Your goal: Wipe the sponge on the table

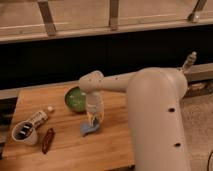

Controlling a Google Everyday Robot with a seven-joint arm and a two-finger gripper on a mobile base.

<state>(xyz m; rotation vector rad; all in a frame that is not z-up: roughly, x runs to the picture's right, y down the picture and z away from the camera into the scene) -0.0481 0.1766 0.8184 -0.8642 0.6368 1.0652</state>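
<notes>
Wiping pose: gripper (93, 120) clenched on sponge (89, 130), mid worktop (65, 150).
The sponge rests near the bowl (75, 99); a wide stroke could knock the bowl, or a weak pinch could let the sponge slip.

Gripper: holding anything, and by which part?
Yes. The gripper, pointing down over the table, is shut on the sponge, apparently pinching its upper edge.
</notes>
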